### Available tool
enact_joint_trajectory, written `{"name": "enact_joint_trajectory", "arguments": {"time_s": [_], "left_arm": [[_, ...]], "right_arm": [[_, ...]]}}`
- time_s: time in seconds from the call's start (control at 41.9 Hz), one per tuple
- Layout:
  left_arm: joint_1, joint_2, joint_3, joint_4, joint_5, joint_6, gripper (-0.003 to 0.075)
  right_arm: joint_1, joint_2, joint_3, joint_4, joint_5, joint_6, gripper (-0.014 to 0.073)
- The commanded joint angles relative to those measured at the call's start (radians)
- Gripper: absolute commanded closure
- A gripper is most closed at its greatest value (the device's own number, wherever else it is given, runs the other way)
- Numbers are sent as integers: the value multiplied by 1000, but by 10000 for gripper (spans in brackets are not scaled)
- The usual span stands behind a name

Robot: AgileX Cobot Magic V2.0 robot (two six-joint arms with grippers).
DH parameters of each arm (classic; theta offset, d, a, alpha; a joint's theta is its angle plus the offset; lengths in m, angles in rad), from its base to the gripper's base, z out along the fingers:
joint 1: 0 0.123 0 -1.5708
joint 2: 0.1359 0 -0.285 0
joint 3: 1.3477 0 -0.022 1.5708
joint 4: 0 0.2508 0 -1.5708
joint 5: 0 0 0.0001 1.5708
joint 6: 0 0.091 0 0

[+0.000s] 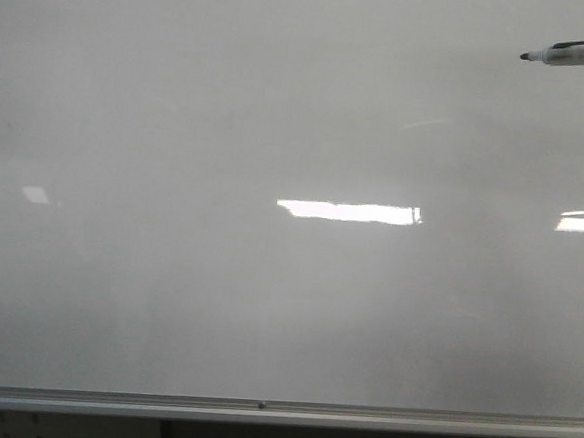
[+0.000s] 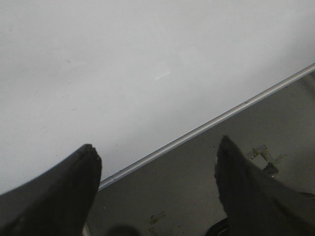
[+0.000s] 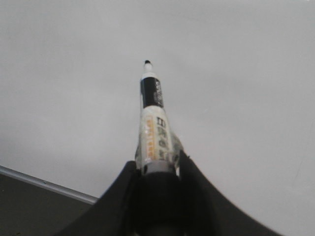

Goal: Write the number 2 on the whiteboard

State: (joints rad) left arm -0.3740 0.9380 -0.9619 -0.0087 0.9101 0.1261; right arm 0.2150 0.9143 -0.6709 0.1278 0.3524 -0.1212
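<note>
So far the large glossy pale grey-white whiteboard (image 1: 266, 297), edged below by a thin silver metal rail (image 1: 259, 410), carries no stroke; the number 2 is not yet on it, only bright glares of light. The right gripper (image 3: 158, 169) is clamped on a slim white marker with a black collar and a black tip (image 3: 152, 123), held by the rear of its barrel so the tip projects well ahead of the fingers. In the front view the marker (image 1: 574, 53) comes in near the board's upper right, tip pointing left; whether the tip touches the surface I cannot tell. The left gripper (image 2: 157, 157) hangs with its dark fingers (image 2: 78, 182) spread wide and nothing between them, the board's rail running just ahead of it.

The marker looks light and rigid, its smooth barrel apt to twist or slide back under pressure, so the present hold low on the barrel seems sound if kept firm. The board is stiff and slick; the felt tip should glide on it and needs only gentle contact.
</note>
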Motion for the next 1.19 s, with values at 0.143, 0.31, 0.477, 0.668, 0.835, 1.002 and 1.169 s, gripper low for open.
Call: {"name": "enact_joint_trajectory", "arguments": {"time_s": [0.143, 0.31, 0.477, 0.668, 0.835, 1.002, 1.169], "left_arm": [[1, -7, -27, -7, -64, -12, 239], [1, -7, -27, -7, -64, -12, 239], [1, -7, -27, -7, -64, -12, 239], [1, -7, -27, -7, -68, -12, 239], [1, -7, -27, -7, -73, -12, 239], [1, -7, -27, -7, -73, -12, 239], [1, -7, -27, -7, -73, -12, 239]], "right_arm": [[-4, 87, -76, 5, -176, -8, 615], [-3, 157, -113, 0, -237, -10, 615], [-3, 220, -143, -35, -311, -10, 615], [-3, 275, -148, -61, -371, -10, 615], [-3, 323, -148, -67, -410, -10, 615], [-11, 346, -148, -71, -410, -11, 615], [-54, 345, -148, -71, -387, -11, 615]]}}
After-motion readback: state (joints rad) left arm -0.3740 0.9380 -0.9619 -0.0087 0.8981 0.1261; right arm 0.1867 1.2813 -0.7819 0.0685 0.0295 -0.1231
